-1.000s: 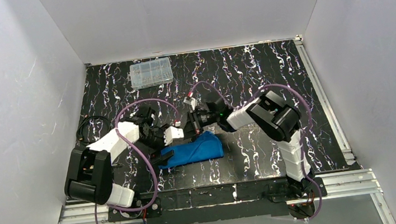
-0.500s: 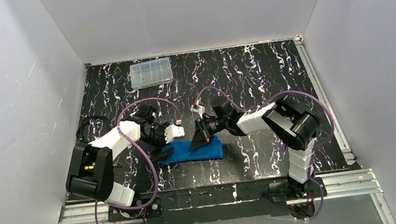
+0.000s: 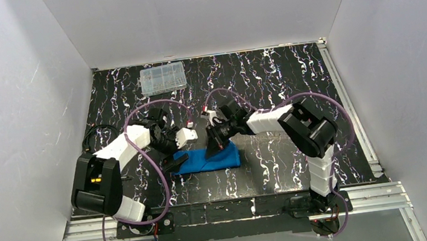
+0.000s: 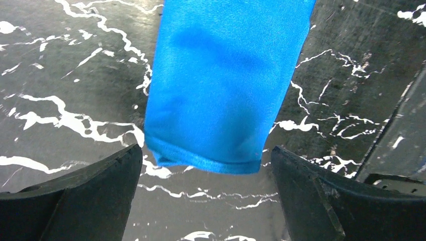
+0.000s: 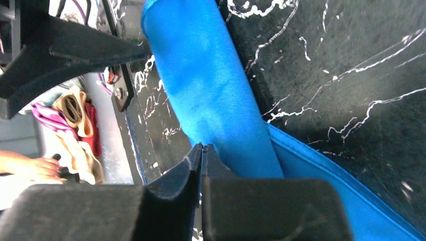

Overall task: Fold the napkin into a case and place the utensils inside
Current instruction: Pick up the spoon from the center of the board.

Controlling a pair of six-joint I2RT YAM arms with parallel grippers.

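**Operator:** Entry for this moment. How did my left tool stand?

**Observer:** Your left gripper (image 4: 203, 158) stood spread wide and held nothing. Its two fingers (image 4: 80, 196) straddled the narrow hemmed end of the napkin (image 4: 226, 85), one on each side. On the right, bare table (image 4: 326, 90) showed between cloth and finger. On the left, the cloth corner lay just beside the fingertip.

**Operator:** And the right?

**Observer:** Your right gripper (image 5: 202, 150) had its jaws pressed together, and no cloth showed between them. The tips sat right against the long fold of the napkin. I could not tell whether they bore down on it.

**Operator:** Arm poses?

**Observer:** From above, your left arm (image 3: 120, 148) reached forward and inward with a bent elbow, its wrist tipped down toward the napkin's left end. Your right arm (image 3: 306, 125) rose from its base and bent at the elbow. Its forearm ran left, with the tool angled down at the napkin's far edge near the middle.

**Operator:** Where was the napkin?

**Observer:** It lay on the table as a narrow folded blue strip, near the front middle, between your two tools. The clear box (image 3: 162, 78) sat well apart, toward the far left.
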